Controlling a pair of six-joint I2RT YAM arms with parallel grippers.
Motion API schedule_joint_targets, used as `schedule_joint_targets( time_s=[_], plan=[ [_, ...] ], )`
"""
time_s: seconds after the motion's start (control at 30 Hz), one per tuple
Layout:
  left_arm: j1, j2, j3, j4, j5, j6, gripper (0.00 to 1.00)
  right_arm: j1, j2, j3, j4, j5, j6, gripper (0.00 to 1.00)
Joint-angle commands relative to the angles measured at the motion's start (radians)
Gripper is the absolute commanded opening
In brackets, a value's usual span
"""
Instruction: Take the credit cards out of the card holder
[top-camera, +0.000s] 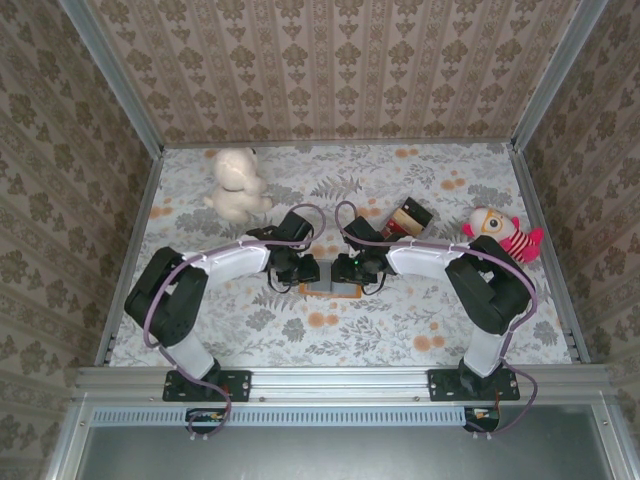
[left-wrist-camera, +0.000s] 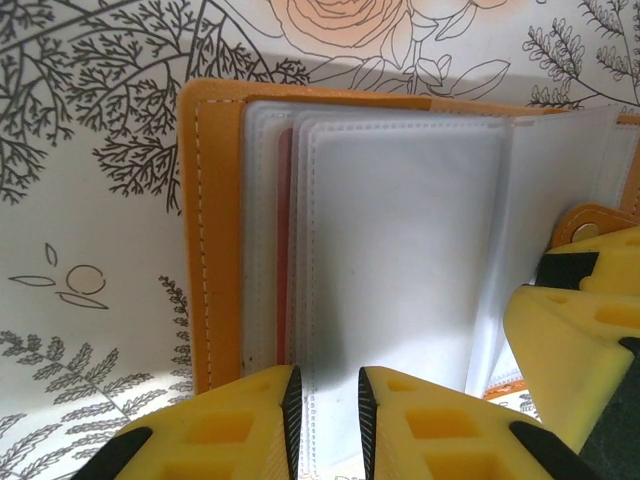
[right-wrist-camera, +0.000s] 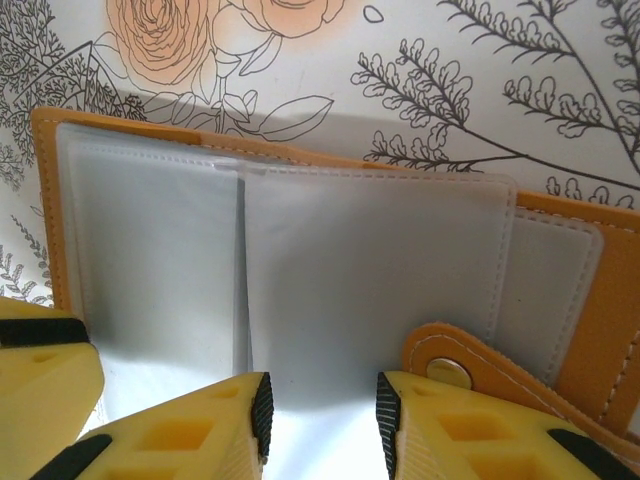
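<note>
Two arms bent inward over card holder | left gripper slightly apart | right gripper likewise, contact unclear

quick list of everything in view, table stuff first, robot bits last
card holder: 1, orange-tan cover with grey-clear pocket pages, lying open at the table's centre between the two arms
credit card: 1 showing, red edge only, tucked in a pocket beside the orange cover
white plush toy: 1, cream white, far left of the table
boxy block: 1, brown with a dark top, just beyond the right arm's wrist
striped plush toy: 1, red and white, right side of the table
table: 1, pale floral cloth, walled by patterned panels
left gripper: 1, yellow fingers, narrow gap over a pocket page, grip unclear
right gripper: 1, yellow fingers, gap over a pocket page, grip unclear
</note>
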Motion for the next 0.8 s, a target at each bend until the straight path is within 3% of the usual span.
schedule_joint_targets(
  time_s=[0.0, 0.5, 0.77],
  plan=[
    [-0.003, 0.024, 0.014, 0.017, 0.033, 0.018, 0.25, 0.004, 0.056, -0.010, -0.053, 0.031, -0.011, 0.36],
    [0.007, 0.051, 0.024, -0.033, -0.013, -0.001, 0.33, 0.004, 0.066, -0.017, -0.054, 0.037, -0.005, 0.31],
    [0.005, 0.072, 0.003, 0.055, 0.076, -0.011, 0.26, 0.004, 0.074, -0.020, -0.047, 0.032, 0.000, 0.30]
  ],
)
